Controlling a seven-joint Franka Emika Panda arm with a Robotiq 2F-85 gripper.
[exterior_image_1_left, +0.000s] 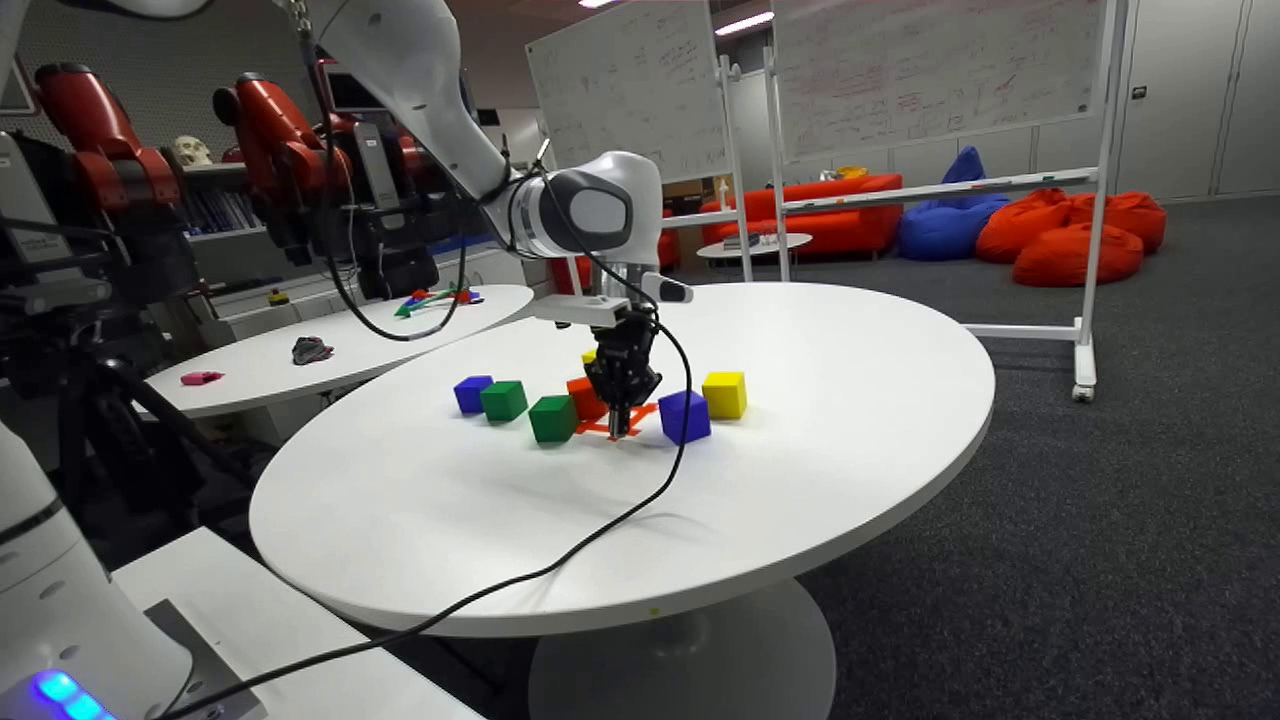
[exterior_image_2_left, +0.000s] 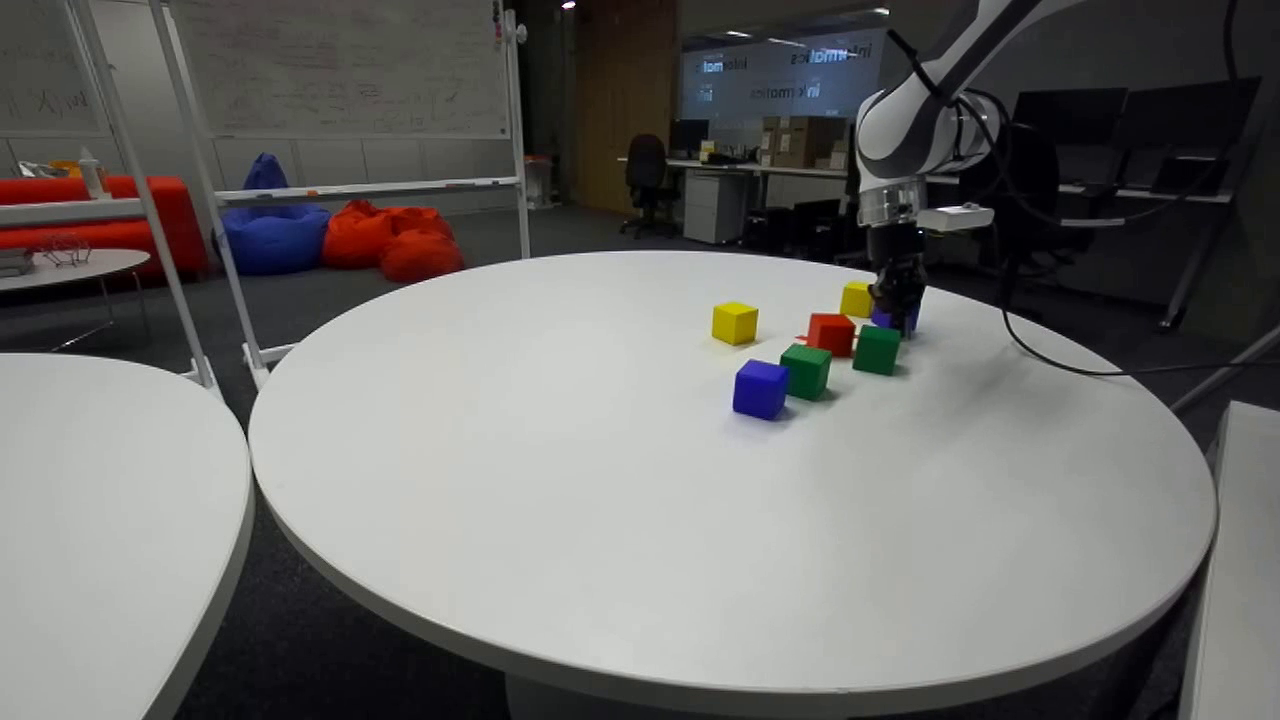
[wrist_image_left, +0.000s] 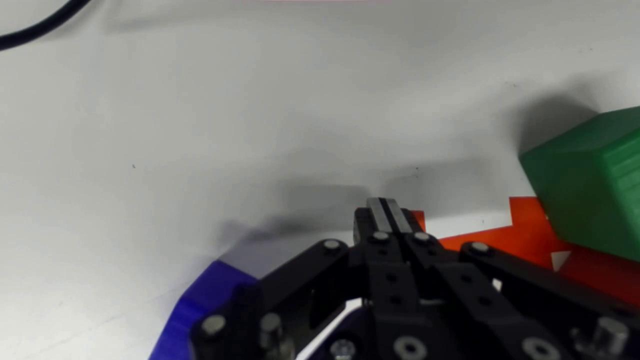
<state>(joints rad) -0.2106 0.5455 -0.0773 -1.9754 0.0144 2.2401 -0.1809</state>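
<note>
On a round white bench, laid out as in an exterior view: one pincer, black, pointing down, its grey tips meeting each other, low over flat orange strips; contact with the surface cannot be told. At its right, one blue cube, solid-coloured, crisp-edged, standing askew, a black cable passing in front in that view. At its left, one green cube, smooth, one face faintly lined in the wrist view. Just behind the green, one red cube, partly covered by the pincer. Beyond the blue, to the right, one yellow cube. Farther left, a second green cube and a second blue cube, close together. At the far side, a second yellow cube, mostly hidden.
</note>
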